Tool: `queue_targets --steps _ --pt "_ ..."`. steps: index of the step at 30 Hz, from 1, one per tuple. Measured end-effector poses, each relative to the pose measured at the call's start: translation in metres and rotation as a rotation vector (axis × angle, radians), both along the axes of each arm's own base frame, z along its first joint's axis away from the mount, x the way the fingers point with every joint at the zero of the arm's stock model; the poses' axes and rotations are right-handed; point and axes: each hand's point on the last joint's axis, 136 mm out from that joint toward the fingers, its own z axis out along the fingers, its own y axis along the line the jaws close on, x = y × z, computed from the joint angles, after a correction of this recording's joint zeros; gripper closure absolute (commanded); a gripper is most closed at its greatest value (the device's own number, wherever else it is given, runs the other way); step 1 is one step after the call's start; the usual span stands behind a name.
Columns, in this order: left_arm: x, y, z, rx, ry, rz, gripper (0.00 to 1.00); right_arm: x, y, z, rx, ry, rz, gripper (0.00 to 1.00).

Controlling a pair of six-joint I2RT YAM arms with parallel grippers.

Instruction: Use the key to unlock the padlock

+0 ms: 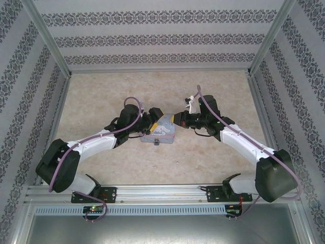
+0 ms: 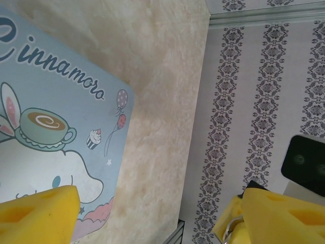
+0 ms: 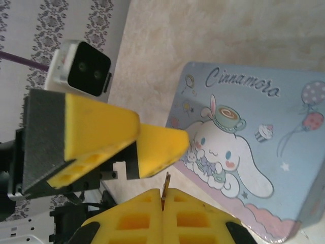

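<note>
A pastel blue cartoon tin (image 1: 159, 132) lies flat on the table between both arms. A tiny dark padlock (image 1: 157, 144) sits at the tin's near edge. My right gripper (image 3: 163, 195) is shut on the key (image 3: 166, 180), whose thin metal blade sticks out between the yellow pads, near the tin's (image 3: 249, 147) right edge. My left gripper (image 2: 157, 203) is open wide, with one finger (image 2: 40, 213) over the tin's lid (image 2: 51, 127) and the other finger (image 2: 274, 213) off to the side. Nothing lies between them. In the right wrist view the left gripper's fingers (image 3: 101, 129) hang close in front of the key.
Patterned walls (image 1: 162, 40) close in the beige table (image 1: 101, 96) at the back and both sides. A metal rail (image 1: 162, 192) runs along the near edge. The two grippers (image 1: 154, 116) (image 1: 176, 119) are close together over the tin's far end.
</note>
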Motion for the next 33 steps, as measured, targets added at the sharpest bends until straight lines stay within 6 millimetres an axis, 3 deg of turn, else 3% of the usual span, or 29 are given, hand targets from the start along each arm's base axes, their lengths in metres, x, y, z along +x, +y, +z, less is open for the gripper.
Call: queue_targets --steps 8,14,21,27,33 --pt "0.002 0.001 0.004 0.078 -0.052 -0.043 0.17 -0.019 0.013 0.007 0.077 -0.065 0.211 1.0" --pt "0.015 0.016 0.032 0.138 -0.157 -0.073 0.18 -0.026 0.012 0.005 0.118 -0.077 0.3 1.0" --pt "0.017 0.025 0.045 0.125 -0.2 -0.139 0.28 -0.027 0.012 0.01 0.144 -0.089 0.333 1.0" --pt "0.012 0.018 0.048 0.056 -0.194 -0.161 0.33 -0.007 0.009 -0.004 0.089 -0.05 0.216 1.0" --pt "0.01 0.021 0.025 -0.042 -0.095 -0.085 0.42 0.028 0.002 -0.024 0.035 0.045 -0.046 1.0"
